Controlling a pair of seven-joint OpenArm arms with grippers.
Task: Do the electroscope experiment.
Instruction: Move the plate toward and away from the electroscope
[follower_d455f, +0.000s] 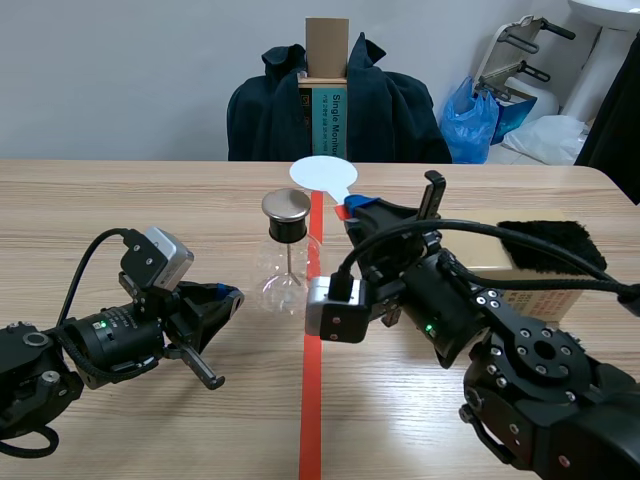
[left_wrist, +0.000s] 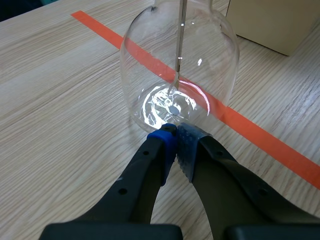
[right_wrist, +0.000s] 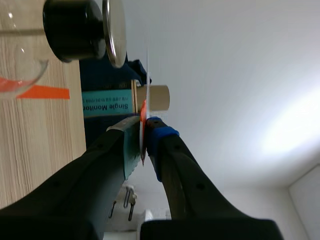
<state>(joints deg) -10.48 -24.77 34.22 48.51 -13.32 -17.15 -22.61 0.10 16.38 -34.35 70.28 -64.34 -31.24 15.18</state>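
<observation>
Pinching white paddle (follower_d455f: 323, 173): right tool (right_wrist: 144, 131).

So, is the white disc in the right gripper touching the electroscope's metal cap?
Apart. In the right wrist view the white disc, seen edge-on, stands clear of the metal cap, with background showing between them.

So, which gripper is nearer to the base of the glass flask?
Left. The left gripper, jaws shut, sits at the flask's base; the right gripper is raised beside the metal cap, jaws shut on the white disc's handle.
</observation>
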